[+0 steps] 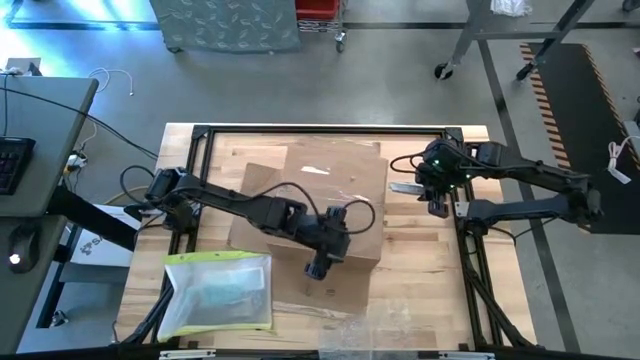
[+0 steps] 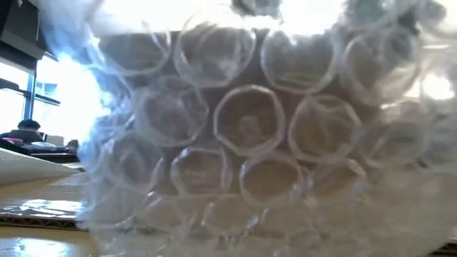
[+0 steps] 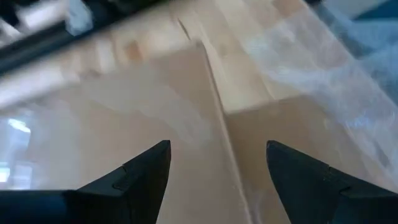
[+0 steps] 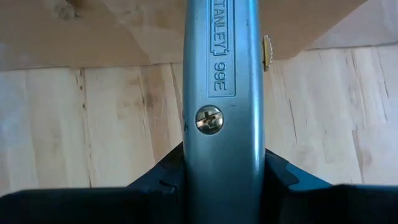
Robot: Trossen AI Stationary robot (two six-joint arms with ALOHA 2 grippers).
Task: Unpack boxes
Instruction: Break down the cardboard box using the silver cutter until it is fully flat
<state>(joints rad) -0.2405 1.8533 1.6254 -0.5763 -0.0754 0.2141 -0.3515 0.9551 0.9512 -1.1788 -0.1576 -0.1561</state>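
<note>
The brown cardboard box (image 1: 305,195) stands on the middle of the wooden table, with clear tape on its top. My left gripper (image 1: 320,266) hovers open over the box's near right corner. In the left wrist view its fingers (image 3: 217,146) stand either side of the box's near edge, touching nothing. My right gripper (image 1: 432,193) is just off the box's right side, above the table, shut on a grey metal utility knife (image 1: 404,187). Bubble wrap (image 2: 243,143) fills the low view and hides the box and both grippers there. My right gripper pinches the knife's grey handle (image 4: 221,158) between its two fingers, behind the middle screw (image 4: 209,119). The knife lies along the fingers and sticks out ahead of them, toward the box. The fingers slant down from the table's right side. The knife is clear of the table.
A flat clear sleeve with a yellow edge (image 1: 218,290) lies on the table's near left. Crinkly clear bubble wrap (image 1: 385,325) lies at the near edge. A black frame (image 1: 300,130) runs round the table top. A desk with a keyboard (image 1: 15,160) stands to the left.
</note>
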